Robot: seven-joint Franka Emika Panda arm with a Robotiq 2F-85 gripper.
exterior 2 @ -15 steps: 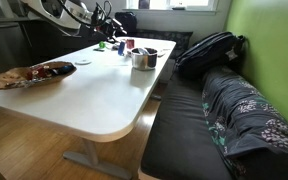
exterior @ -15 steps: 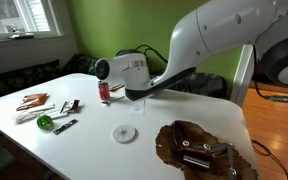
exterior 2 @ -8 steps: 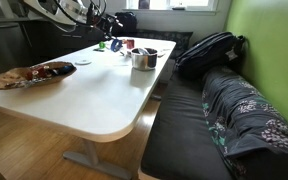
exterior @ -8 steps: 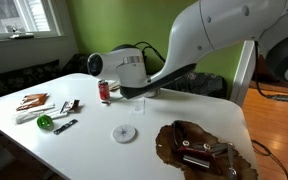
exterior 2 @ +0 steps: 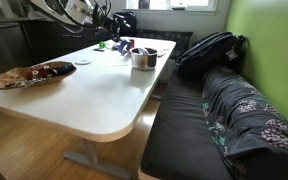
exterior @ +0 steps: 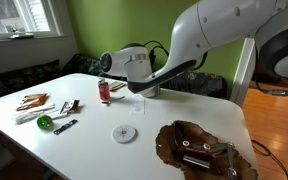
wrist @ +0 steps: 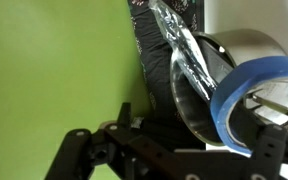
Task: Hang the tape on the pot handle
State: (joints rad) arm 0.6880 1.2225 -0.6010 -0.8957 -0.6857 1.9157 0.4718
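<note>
I am seeing the small blue ring-shaped tape roll (wrist: 239, 88) just beside the shiny steel saucepan (wrist: 229, 48); I cannot tell whether the black pincer (wrist: 174, 145) is clenching it.

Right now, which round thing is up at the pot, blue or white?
The blue tape roll, right beside the steel pot in the wrist view. The flat white disc lies apart on the table.

The tape (wrist: 246, 95) — a blue ring, seen with its hole open in the wrist view — is close against the shiny steel saucepan (wrist: 199, 75). The pot handle (exterior 2: 134, 53) cannot be made out in the exterior views.
</note>
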